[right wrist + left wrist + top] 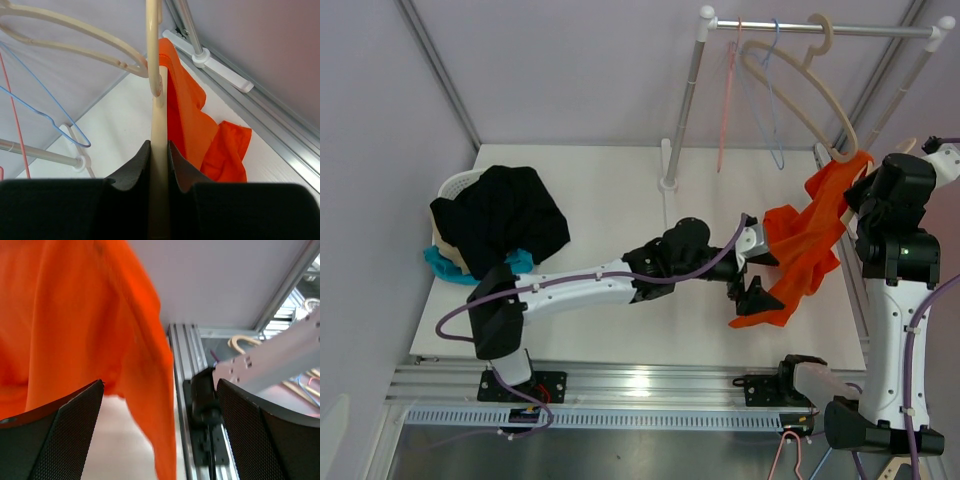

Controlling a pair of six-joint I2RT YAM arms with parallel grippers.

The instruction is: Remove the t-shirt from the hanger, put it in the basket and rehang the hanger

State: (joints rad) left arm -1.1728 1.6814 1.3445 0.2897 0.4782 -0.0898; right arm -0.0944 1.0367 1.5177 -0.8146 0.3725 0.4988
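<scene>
The orange t-shirt (810,250) hangs off one end of a cream hanger (800,90) held off the rail (820,28). My right gripper (860,190) is shut on the hanger's cream bar (159,115), with the shirt (200,130) draped just beyond the fingers. My left gripper (758,270) is open at the shirt's lower left. In the left wrist view a fold of the shirt (75,315) hangs down between the spread fingers (60,440), and I cannot tell whether it touches them.
A black garment (500,220) lies over a white basket with teal cloth at the table's left. A pink wire hanger (725,100) and a blue one (772,100) hang on the rail. The rack's pole (682,110) stands at the back. The right arm's base (205,405) is near.
</scene>
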